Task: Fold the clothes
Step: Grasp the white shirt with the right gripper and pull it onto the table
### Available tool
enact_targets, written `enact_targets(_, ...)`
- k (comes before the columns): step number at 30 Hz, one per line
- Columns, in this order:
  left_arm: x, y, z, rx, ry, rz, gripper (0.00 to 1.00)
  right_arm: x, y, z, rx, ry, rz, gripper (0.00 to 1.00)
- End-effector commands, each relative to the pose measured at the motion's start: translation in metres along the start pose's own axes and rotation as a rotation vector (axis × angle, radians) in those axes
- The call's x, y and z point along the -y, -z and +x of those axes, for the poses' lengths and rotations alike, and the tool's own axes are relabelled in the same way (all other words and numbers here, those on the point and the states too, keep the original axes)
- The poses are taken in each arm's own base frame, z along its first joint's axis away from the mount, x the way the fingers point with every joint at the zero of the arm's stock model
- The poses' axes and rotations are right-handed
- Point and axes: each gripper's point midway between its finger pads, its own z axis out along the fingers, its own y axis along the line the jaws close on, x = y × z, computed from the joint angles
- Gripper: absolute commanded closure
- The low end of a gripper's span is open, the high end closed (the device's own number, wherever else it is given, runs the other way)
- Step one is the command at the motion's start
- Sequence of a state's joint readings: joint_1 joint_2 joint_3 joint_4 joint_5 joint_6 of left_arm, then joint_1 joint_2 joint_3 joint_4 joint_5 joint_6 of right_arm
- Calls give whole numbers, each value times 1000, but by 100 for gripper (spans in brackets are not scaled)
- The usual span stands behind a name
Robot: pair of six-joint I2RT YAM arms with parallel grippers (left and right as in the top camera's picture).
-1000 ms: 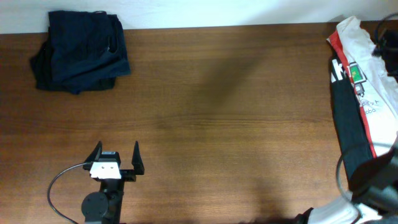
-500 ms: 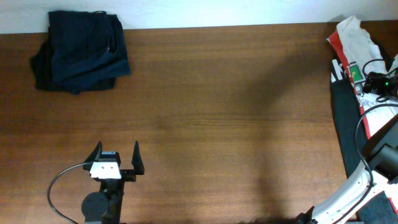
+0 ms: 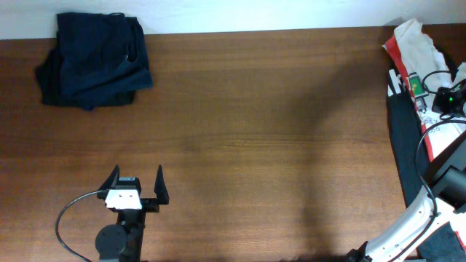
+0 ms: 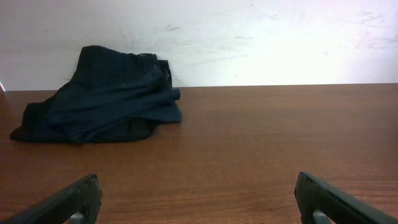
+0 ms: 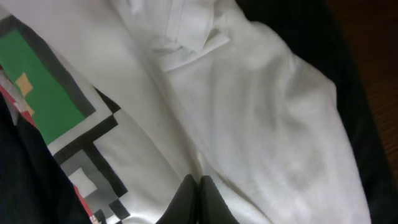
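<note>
The clothes lie in two places. A heap at the table's right edge has a white T-shirt (image 3: pixel 416 38) with a green print (image 3: pixel 416 86) on top of a black garment (image 3: pixel 405 149) and a red one (image 3: pixel 394 52). My right gripper (image 3: pixel 445 100) is down on that heap. In the right wrist view its fingertips (image 5: pixel 199 178) are shut together, pinching a crease of the white T-shirt (image 5: pixel 267 118) beside the green print (image 5: pixel 38 93). My left gripper (image 3: pixel 137 176) rests open near the front left, nothing between its fingers (image 4: pixel 79 200).
A navy garment (image 3: pixel 95 58) lies bundled at the back left corner, against the white wall (image 4: pixel 249 37). Brown wooden table (image 3: pixel 255 145) spans the space between it and the heap. The right arm's cables (image 3: pixel 429 138) loop over the black garment.
My right arm has come in from the front right corner over the heap, and its jaws have gone from wide open to shut on the white T-shirt. The left arm stays still.
</note>
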State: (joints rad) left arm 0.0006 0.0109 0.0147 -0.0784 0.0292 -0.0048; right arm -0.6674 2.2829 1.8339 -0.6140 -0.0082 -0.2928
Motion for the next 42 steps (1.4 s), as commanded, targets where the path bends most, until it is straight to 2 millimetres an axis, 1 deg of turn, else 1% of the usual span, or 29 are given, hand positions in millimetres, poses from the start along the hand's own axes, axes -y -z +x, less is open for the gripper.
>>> enact_targets(1,-1,0,2,-3,10,-3,1,2,10,-13,26,-62,12,96)
enact_targets(5,-1,0,2,-3,10,-4,1,4,80,-70,217,-78,-20,96)
enact_targets(6,-1,0,2,-3,10,-4,1,-5,109,-89,291,-64,-76,96)
enact_targets(7,-1,0,2,-3,10,-4,1,-15,131,-99,336,-48,-122,96)
enact_targets(9,-1,0,2,-3,10,-4,1,-50,187,-116,422,9,-212,96)
enact_targets(11,-1,0,2,-3,10,-4,1,-88,229,-121,461,69,-257,96)
enact_targets(13,-1,0,2,-3,10,-4,1,-139,267,-119,490,149,-331,96)
enact_targets(14,-1,0,2,-3,10,-4,1,-173,287,-115,503,202,-397,96)
enact_targets(15,-1,0,2,-3,10,-4,1,-216,308,-107,511,268,-484,96)
enact_targets(16,-1,0,2,-3,10,-4,1,-249,321,-97,507,321,-553,96)
enact_targets(18,-1,0,2,-3,10,-4,1,-329,341,-61,435,429,-695,96)
enact_targets(19,-1,0,2,-3,10,-4,1,-357,347,-42,395,478,-737,96)
enact_targets(21,-1,0,2,-3,10,-4,1,-423,365,10,290,581,-842,96)
enact_targets(22,-1,0,2,-3,10,-4,1,-451,375,36,248,639,-888,96)
enact_targets(23,-1,0,2,-3,10,-4,1,-487,391,77,196,736,-944,96)
enact_targets(24,-1,0,2,-3,10,-4,1,-508,403,106,166,804,-978,96)
enact_targets(25,-1,0,2,-3,10,-4,1,-519,412,123,153,845,-1000,96)
enact_targets(26,-1,0,2,-3,10,-4,1,-535,426,147,148,905,-1027,96)
enact_targets(27,-1,0,2,-3,10,-4,1,-543,435,161,149,940,-1046,77)
enact_targets(28,-1,0,2,-3,10,-4,1,-545,437,165,152,951,-1036,61)
enact_targets(29,-1,0,2,-3,10,-4,1,-540,428,161,157,946,-976,38)
enact_targets(30,-1,0,2,-3,10,-4,1,-536,422,156,156,933,-938,18)
enact_targets(31,-1,0,2,-2,10,-4,1,-525,409,145,143,884,-872,12)
enact_targets(32,-1,0,2,-3,10,-4,1,-511,398,132,118,818,-831,1)
enact_targets(35,-1,0,2,-3,10,-4,1,-470,368,104,55,707,-748,1)
enact_targets(37,-1,0,2,-3,10,-4,1,-436,347,87,9,628,-690,1)
enact_targets(38,-1,0,2,-3,10,-4,1,-419,337,84,-26,595,-661,1)
enact_targets(40,-1,0,2,-3,10,-4,1,-402,320,81,-67,553,-629,1)
enact_targets(42,-1,0,2,-3,10,-4,1,-395,302,83,-97,531,-611,1)
